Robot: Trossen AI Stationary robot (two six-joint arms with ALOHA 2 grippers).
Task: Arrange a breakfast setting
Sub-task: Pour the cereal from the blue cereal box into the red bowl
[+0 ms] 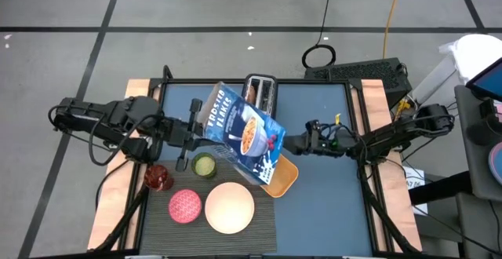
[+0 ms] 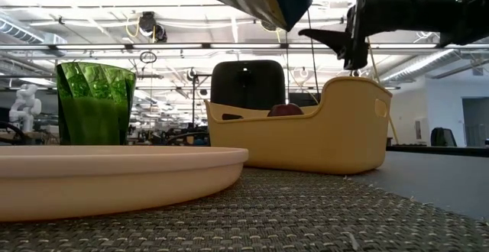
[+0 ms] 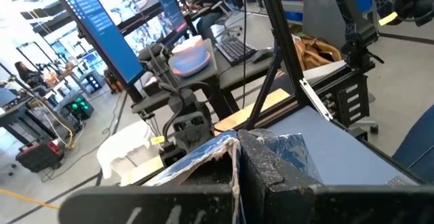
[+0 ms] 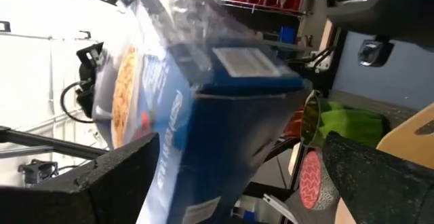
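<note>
My left gripper [image 1: 194,127] is shut on the blue cereal box [image 1: 243,137], which hangs tilted in the air over the table's middle. My right gripper [image 1: 292,143] stands open at the box's other end. Its fingers [image 4: 115,176] are on either side of the box [image 4: 203,102]; whether they touch it I cannot tell. On the dark ribbed placemat [image 1: 259,224] at the near edge sit the white plate [image 1: 229,206], the pink bowl [image 1: 185,206], the green cup [image 1: 204,165] and the red glass [image 1: 159,177]. My left gripper pinches the box's torn top edge [image 3: 217,153] between its two fingers. The fingers come about level from the table's left. The box is lifted clear of the table and slants away from the fingers, above the cup and the yellow basket.
A yellow basket [image 1: 282,180] with something red inside [image 2: 286,109] lies right of the plate, partly under the box. The toaster [image 1: 260,93] stands at the far edge behind the box. Bare blue table shows on the right [image 1: 329,204].
</note>
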